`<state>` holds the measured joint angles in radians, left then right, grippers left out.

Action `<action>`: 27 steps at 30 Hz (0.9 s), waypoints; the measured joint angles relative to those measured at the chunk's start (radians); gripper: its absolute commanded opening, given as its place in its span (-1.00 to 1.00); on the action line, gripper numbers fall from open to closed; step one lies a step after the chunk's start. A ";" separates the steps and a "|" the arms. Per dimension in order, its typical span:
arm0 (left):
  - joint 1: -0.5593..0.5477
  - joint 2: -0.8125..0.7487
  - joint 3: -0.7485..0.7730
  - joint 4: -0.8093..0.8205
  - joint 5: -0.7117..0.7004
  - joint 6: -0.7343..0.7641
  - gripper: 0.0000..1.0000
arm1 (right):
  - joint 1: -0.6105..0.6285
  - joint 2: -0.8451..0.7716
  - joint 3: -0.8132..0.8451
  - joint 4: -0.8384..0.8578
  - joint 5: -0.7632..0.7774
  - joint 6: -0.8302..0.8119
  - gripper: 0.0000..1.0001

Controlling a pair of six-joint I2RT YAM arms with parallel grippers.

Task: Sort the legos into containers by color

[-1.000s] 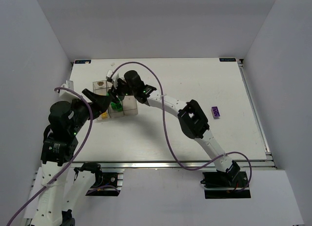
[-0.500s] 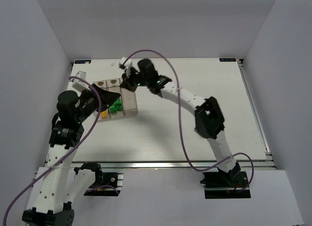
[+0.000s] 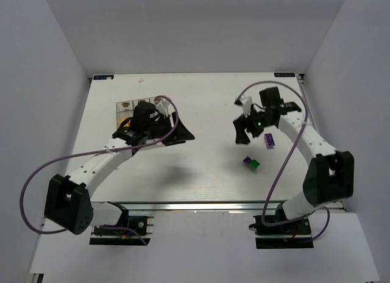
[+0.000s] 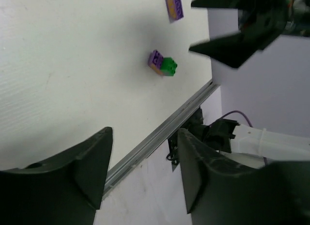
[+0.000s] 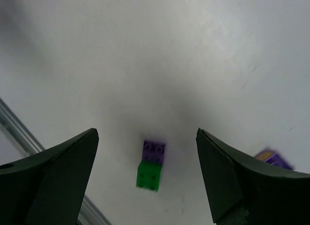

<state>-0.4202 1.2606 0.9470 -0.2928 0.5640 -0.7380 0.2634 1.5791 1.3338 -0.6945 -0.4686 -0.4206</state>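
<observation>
The step in hand is judged to be the picking of a loose brick at the right side of the counter [image 3: 207, 106]. The right gripper [image 5: 147, 137] is held above the surface with its jaws spread wide and nothing between them. Straight beneath it, toward 4 o'clock on the counter, a purple-and-green pair [image 5: 151, 165] is seen, the two bricks touching end to end; whether they are clipped together cannot be told. A single purple brick [image 3: 269, 140] lies near the pair, at about 1 o'clock from it and just beside the right gripper. The left gripper [image 4: 144, 137] is also seen parted and empty, pointed toward 3 o'clock from a place beside the tray of containers [image 3: 124, 105], which sits toward 10 o'clock and is mostly covered by the left arm. Only two beige tabs and a yellow piece [image 3: 125, 121] inside the tray can be made out, so neither the bins nor their contents can be counted. Counted in the open are two purple bricks and one green brick; two grippers are in view. For the next move, a straight descent over the pair is called for, with the jaws closed across its narrow sides. If the bricks prove to be joined, they would probably have to be pulled apart, perhaps with both grippers, before each colour could be dropped into its own bin.
</observation>
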 measured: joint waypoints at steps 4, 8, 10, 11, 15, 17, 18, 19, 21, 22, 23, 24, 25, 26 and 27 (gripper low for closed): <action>-0.066 0.079 0.002 0.027 -0.031 -0.003 0.51 | 0.007 -0.169 -0.243 -0.106 0.072 -0.108 0.78; -0.086 0.092 0.002 0.043 -0.074 -0.006 0.60 | 0.018 -0.287 -0.344 -0.138 0.154 -0.153 0.76; -0.090 0.089 0.002 0.054 -0.087 -0.007 0.61 | 0.018 -0.292 -0.370 -0.132 0.189 -0.164 0.75; -0.091 0.089 0.002 0.058 -0.094 -0.007 0.61 | 0.018 -0.290 -0.385 -0.128 0.206 -0.167 0.75; -0.097 0.079 -0.005 0.064 -0.113 -0.007 0.62 | 0.018 -0.282 -0.446 -0.111 0.262 -0.191 0.66; -0.099 0.068 -0.015 0.066 -0.123 -0.009 0.62 | 0.018 -0.264 -0.460 -0.101 0.276 -0.195 0.60; -0.099 0.061 -0.021 0.068 -0.128 -0.011 0.62 | 0.018 -0.245 -0.466 -0.088 0.284 -0.196 0.59; -0.099 0.052 -0.028 0.068 -0.133 -0.013 0.63 | 0.018 -0.229 -0.467 -0.078 0.288 -0.196 0.56; -0.099 0.032 -0.044 0.069 -0.143 -0.020 0.62 | 0.018 -0.205 -0.467 -0.052 0.298 -0.196 0.54; -0.099 0.018 -0.055 0.069 -0.150 -0.023 0.62 | 0.018 -0.197 -0.467 -0.039 0.303 -0.195 0.51; -0.099 0.003 -0.066 0.068 -0.157 -0.027 0.63 | 0.018 -0.190 -0.467 -0.029 0.305 -0.195 0.49; -0.099 -0.011 -0.076 0.067 -0.161 -0.029 0.63 | 0.018 -0.182 -0.467 -0.019 0.306 -0.195 0.46; -0.099 -0.029 -0.087 0.067 -0.166 -0.032 0.63 | 0.018 -0.175 -0.467 -0.010 0.306 -0.195 0.39; -0.099 -0.045 -0.097 0.062 -0.171 -0.035 0.63 | 0.018 -0.167 -0.467 -0.004 0.306 -0.196 0.34; -0.099 -0.061 -0.105 0.060 -0.176 -0.038 0.63 | 0.018 -0.159 -0.467 0.000 0.306 -0.196 0.31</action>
<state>-0.5194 1.1992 0.8425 -0.2325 0.3878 -0.7761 0.2810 1.4204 0.8673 -0.6945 -0.1631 -0.6167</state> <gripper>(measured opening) 0.812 0.682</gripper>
